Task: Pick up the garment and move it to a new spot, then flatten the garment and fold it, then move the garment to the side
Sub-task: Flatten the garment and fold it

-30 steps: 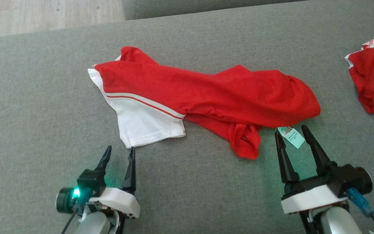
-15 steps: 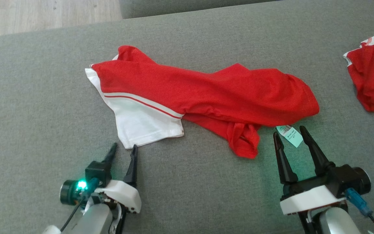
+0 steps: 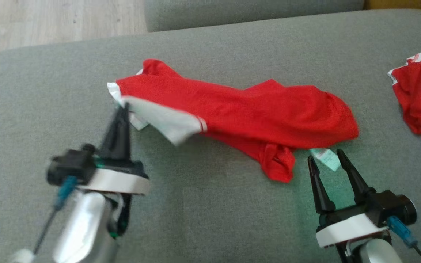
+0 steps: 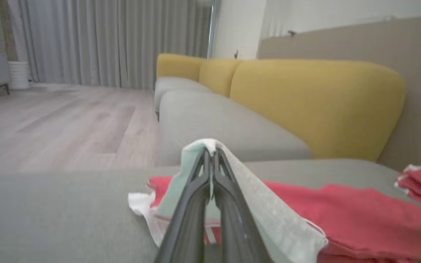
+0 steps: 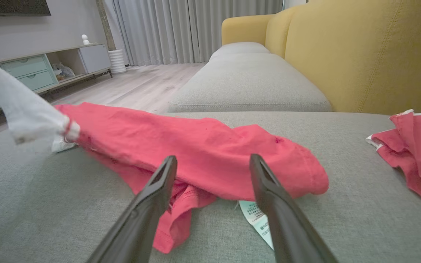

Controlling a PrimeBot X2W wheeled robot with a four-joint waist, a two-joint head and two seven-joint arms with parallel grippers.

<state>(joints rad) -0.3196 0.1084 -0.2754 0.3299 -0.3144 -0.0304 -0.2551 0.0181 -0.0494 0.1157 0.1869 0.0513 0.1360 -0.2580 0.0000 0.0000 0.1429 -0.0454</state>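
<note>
The garment (image 3: 254, 109) is a red shirt with a white panel, lying crumpled across the grey sofa seat (image 3: 203, 219). My left gripper (image 3: 124, 107) is shut on the corner of the white panel (image 3: 166, 122) and holds it lifted off the seat. In the left wrist view the white cloth (image 4: 247, 197) drapes over my closed left gripper (image 4: 210, 155), with the red garment (image 4: 342, 215) behind. My right gripper (image 3: 324, 157) is open just in front of the garment's near right edge, beside its pale green tag (image 3: 328, 162). In the right wrist view my right gripper (image 5: 213, 160) frames the garment (image 5: 196, 142) and the tag (image 5: 258, 219).
A second red and white garment (image 3: 420, 95) lies bunched at the seat's right edge. Wooden floor (image 3: 49, 22) lies beyond the far left edge, and another grey cushion (image 3: 250, 11) adjoins at the back. A yellow backrest (image 4: 316, 106) rises to the right.
My left gripper has shut on the white panel's near corner and lifted it up and away from me, folding the panel back. The right gripper has stayed open in place.
</note>
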